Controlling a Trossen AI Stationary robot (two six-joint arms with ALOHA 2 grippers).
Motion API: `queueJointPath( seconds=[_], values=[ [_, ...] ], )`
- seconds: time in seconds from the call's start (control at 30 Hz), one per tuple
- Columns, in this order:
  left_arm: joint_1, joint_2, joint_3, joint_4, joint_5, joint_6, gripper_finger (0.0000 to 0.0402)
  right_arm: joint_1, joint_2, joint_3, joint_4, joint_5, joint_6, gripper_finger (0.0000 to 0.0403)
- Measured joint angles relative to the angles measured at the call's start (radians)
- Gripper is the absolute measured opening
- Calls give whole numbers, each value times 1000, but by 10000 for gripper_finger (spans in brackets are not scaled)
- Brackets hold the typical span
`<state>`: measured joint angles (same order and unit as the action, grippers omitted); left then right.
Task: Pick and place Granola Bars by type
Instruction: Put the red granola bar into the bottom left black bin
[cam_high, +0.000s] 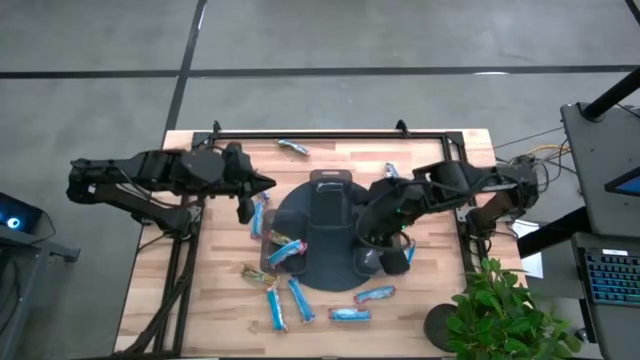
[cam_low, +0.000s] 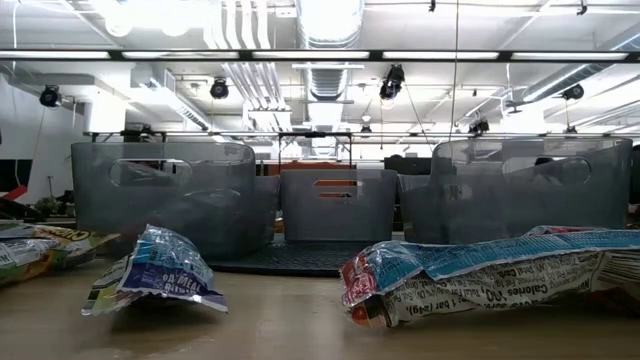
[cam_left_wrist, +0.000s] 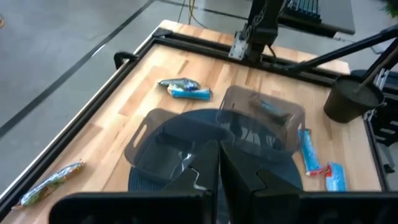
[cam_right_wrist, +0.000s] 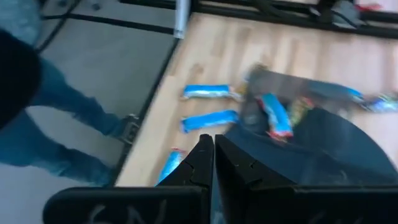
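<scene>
The right arm hangs over the dark round tray (cam_high: 325, 272), the left beside it, between picks. The left gripper (cam_high: 268, 183) sits at the tray's ten o'clock with fingers closed on nothing; the right gripper (cam_high: 372, 238), at three o'clock, is likewise clenched and empty. Granola Bars (cam_high: 300, 299) lie scattered from nine to five o'clock, one blue bar (cam_high: 286, 251) already in a clear bin (cam_high: 283, 248). Next, a gripper likely must open and descend onto a loose bar.

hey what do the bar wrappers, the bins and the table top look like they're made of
Granola Bars: thin printed foil or plastic film, likely; crinkled and glossy. Bins: translucent grey plastic, seemingly; handle slots and shapes show through the walls. Table top: light wood planks, visible grain, matte.
</scene>
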<state>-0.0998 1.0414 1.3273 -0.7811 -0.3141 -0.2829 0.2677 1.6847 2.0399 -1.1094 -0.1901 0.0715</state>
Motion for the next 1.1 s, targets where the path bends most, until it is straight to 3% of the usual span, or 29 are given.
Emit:
queueJointPath(
  seconds=[0.4,0.63,0.9,1.1],
  values=[
    [0,-32,-31,2,2,2,0,78,51,0,-2,-5,-130,8],
    [0,-62,-32,-17,8,13,0,98,108,0,-4,-3,73,8],
    [0,-93,-39,-39,10,39,0,161,217,0,-4,-2,110,14],
    [0,-110,-40,-95,10,39,0,199,298,0,-13,-2,157,49]
  ],
)
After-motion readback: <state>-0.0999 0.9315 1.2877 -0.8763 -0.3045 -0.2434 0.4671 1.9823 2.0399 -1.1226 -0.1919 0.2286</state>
